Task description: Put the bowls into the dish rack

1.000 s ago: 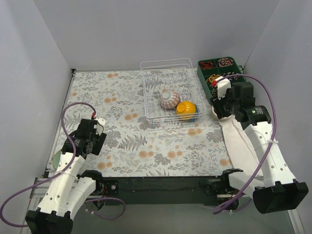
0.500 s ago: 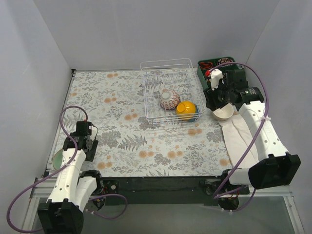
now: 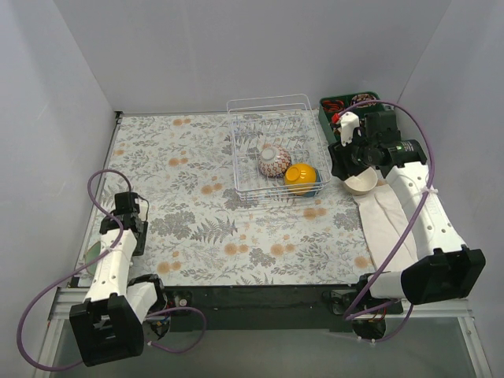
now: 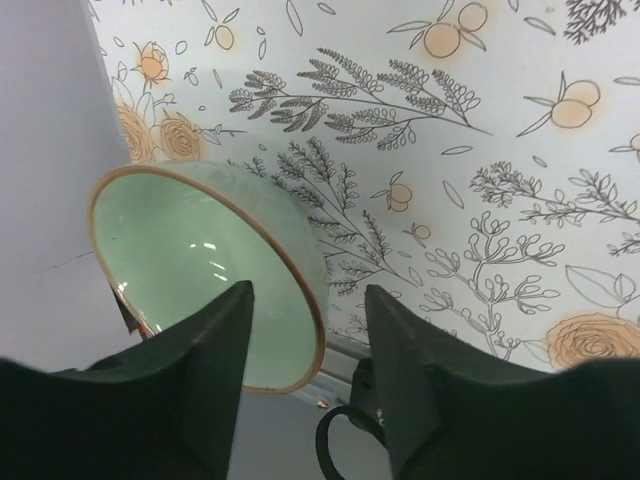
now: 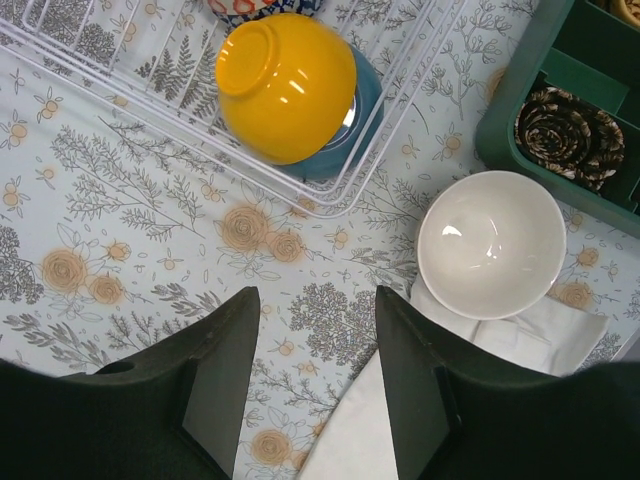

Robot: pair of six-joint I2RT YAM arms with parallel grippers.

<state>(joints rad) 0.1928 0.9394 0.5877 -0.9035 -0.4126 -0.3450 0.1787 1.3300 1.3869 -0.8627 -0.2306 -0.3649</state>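
The white wire dish rack (image 3: 249, 150) holds a red-and-white patterned bowl (image 3: 274, 161) and an orange-yellow bowl (image 3: 300, 176) turned over on a blue bowl (image 5: 362, 118). A pale mint green bowl (image 4: 190, 265) lies tilted at the table's left edge, hard against the wall. My left gripper (image 4: 308, 295) straddles its rim, one finger inside and one outside, with gaps still showing. A cream bowl (image 5: 490, 243) stands upright on the white cloth. My right gripper (image 5: 318, 300) hovers open beside it, over the mat, holding nothing.
A dark green tray (image 3: 343, 120) of small items sits right of the rack. The white cloth (image 3: 386, 224) runs along the right side. The grey wall (image 4: 45, 150) and the table's edge hem in the mint bowl. Floral mat (image 3: 197, 189) covers the table.
My left arm has swung left to the table's edge and its jaws have narrowed around the mint bowl's rim. My right arm shifted toward the rack, uncovering the cream bowl.
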